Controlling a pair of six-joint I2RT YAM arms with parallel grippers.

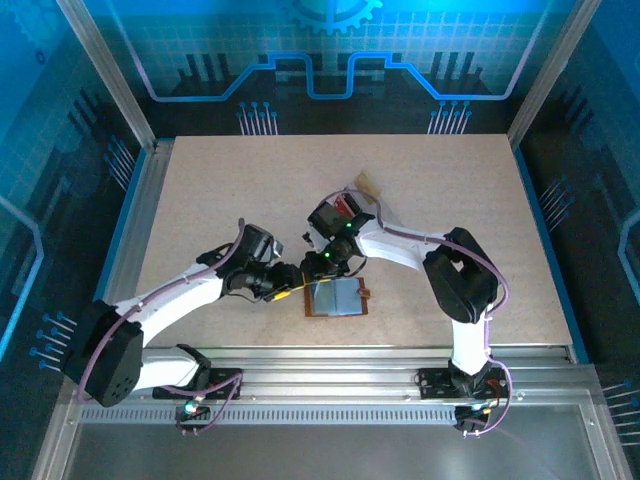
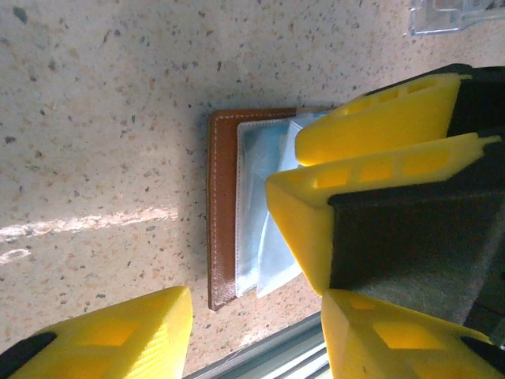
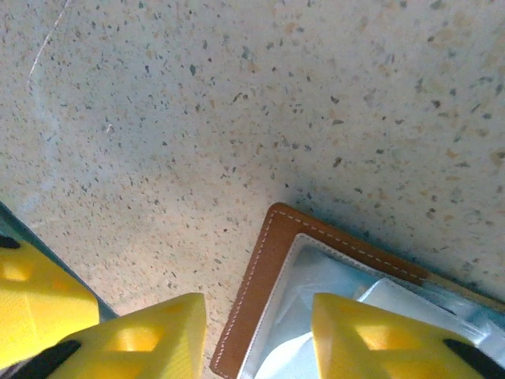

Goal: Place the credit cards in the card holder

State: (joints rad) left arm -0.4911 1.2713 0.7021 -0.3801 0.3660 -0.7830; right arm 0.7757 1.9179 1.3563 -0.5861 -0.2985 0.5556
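Note:
The card holder point(image 1: 338, 298) lies open and flat on the table near the front edge, brown leather with pale inner pockets. Bluish-white layers fill those pockets point(image 2: 260, 197), and I cannot tell a credit card from pocket lining. My left gripper point(image 2: 256, 324) is open at the holder's left side, and its fingers point(image 2: 118, 335) hold nothing. My right gripper point(image 3: 256, 332) is open too, straddling the holder's stitched edge point(image 3: 264, 276) with one finger point(image 3: 379, 332) over the pale pockets. The right gripper's yellow fingers point(image 2: 371, 118) hang over the holder point(image 2: 223, 205) in the left wrist view.
A clear plastic tray point(image 1: 355, 205) stands just behind the two grippers, with a red card point(image 1: 345, 205) and a tan one point(image 1: 367, 185) in it; its corner point(image 2: 442, 16) also shows from the left wrist. The metal rail point(image 1: 350, 355) runs along the front edge close to the holder.

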